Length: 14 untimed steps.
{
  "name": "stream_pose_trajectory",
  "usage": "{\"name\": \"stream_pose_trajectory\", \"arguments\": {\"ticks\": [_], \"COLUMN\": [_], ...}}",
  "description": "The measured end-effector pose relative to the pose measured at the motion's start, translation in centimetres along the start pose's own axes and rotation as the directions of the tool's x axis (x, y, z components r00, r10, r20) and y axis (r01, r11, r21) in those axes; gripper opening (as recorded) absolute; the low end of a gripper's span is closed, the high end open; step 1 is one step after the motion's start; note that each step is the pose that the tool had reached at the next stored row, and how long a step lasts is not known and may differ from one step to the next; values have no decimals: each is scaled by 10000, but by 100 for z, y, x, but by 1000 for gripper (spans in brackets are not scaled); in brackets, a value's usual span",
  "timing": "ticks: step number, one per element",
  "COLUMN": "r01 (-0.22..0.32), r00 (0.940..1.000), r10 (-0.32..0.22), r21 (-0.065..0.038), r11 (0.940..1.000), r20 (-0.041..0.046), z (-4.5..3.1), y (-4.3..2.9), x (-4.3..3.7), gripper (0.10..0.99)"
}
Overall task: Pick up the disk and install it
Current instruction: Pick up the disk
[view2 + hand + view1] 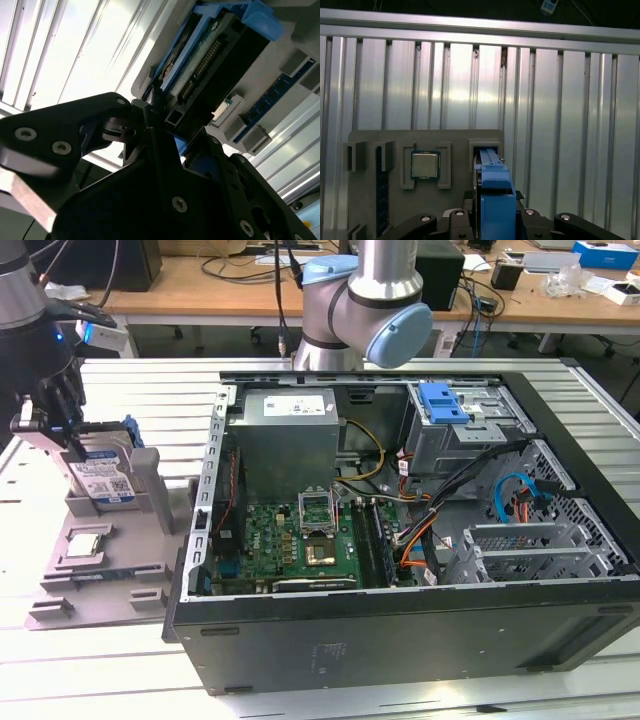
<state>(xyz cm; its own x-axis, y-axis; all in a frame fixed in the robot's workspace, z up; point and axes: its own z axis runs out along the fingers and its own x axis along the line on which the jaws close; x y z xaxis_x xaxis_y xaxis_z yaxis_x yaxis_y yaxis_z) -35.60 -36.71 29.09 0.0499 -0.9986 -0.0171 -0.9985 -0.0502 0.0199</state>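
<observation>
The disk (100,478) stands on edge in the grey holder (125,550), at 6 o'clock straight under the gripper (70,438). Jaws straddle its top; can't tell if they're clamped.

Clearances around the open black steel computer case (400,625), lying on its side with its interior upward. Inside it, the silver box-shaped power supply (285,430) and the grey metal drive cage with a blue plastic latch (445,405) occupy the far side. Loose black, orange and blue cables (440,505) cross the gap between the cage and the green motherboard (300,540), above which the room is open. The arm's grey-and-blue joint (365,310) stands at the case's far wall. Just beside the case, at the exterior view's left, lies a grey plastic fixture tray (100,560). There the silver-grey disk in its blue bracket (100,478) stands on edge, with a grey upright post (147,480) on its case-ward side and the black gripper (62,425) clasping its end farthest from the case.
</observation>
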Motion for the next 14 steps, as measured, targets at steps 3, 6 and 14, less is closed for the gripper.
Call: {"name": "stream_pose_trajectory", "arguments": {"ticks": [3, 6, 14], "r01": [0, 0, -1], "r00": [10000, 10000, 10000], "r10": [0, 0, 1], "r21": [0, -1, -2], "r11": [10000, 10000, 10000], "r20": [-1, 0, -30], "z": [0, 0, -51], "y": [1, 3, 5], "x": [0, 0, -5], "gripper": [369, 369, 369]}}
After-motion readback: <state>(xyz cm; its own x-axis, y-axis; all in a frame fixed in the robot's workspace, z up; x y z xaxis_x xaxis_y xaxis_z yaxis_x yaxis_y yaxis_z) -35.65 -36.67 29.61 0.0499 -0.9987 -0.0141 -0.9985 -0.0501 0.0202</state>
